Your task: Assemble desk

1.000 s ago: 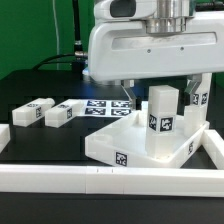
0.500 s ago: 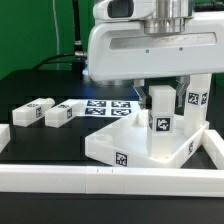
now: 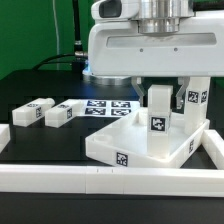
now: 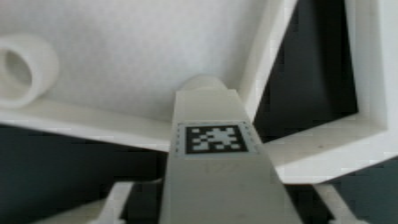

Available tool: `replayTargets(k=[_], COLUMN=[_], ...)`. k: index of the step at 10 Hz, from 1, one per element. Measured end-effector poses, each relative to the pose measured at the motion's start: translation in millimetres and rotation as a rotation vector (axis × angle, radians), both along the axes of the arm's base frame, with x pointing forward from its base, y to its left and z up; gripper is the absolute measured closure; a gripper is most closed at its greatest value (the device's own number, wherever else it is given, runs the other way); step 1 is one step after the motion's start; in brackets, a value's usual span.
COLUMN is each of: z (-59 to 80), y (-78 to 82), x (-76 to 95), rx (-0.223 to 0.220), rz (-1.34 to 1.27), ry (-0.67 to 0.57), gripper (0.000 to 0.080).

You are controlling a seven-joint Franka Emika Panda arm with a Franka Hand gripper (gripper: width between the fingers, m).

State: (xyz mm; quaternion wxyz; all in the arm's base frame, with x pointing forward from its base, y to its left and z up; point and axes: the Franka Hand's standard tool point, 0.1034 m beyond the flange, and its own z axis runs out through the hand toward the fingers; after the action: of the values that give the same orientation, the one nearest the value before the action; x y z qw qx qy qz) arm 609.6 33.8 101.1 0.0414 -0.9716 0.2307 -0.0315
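Note:
The desk top, a white rimmed tray, lies flat at the exterior view's right. One white tagged leg stands upright on it, near its front right corner. My gripper comes straight down over this leg and is shut on its upper end. In the wrist view the leg runs up the middle between the fingers of my gripper, with the top's rim behind it. A second leg stands upright behind, at the far right. Two more legs lie loose on the black table.
The marker board lies flat behind the desk top. A long white border rail runs along the front edge and up the right side. A round socket shows on the top's inner face.
The fingers have closed in onto the upright leg since a second ago. The gripper and the leg have turned; the other parts have stayed where they were.

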Motion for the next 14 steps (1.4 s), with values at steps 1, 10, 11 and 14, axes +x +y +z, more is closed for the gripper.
replayTargets(k=[1,10,11,14], z=[0.3,-1.5,-1.8,4.0], y=[-0.4,-4.2,-3.9,0.4], x=[0.2,-6.2,-6.0,-7.1], rx=[0.008,0.026,0.027,0.032], rz=[-0.062,-0.505,-0.509,-0.496], ry=[0.003,0.061,0.061,0.051], gripper=[0.0511,0.0504,0.0471,0.0188])
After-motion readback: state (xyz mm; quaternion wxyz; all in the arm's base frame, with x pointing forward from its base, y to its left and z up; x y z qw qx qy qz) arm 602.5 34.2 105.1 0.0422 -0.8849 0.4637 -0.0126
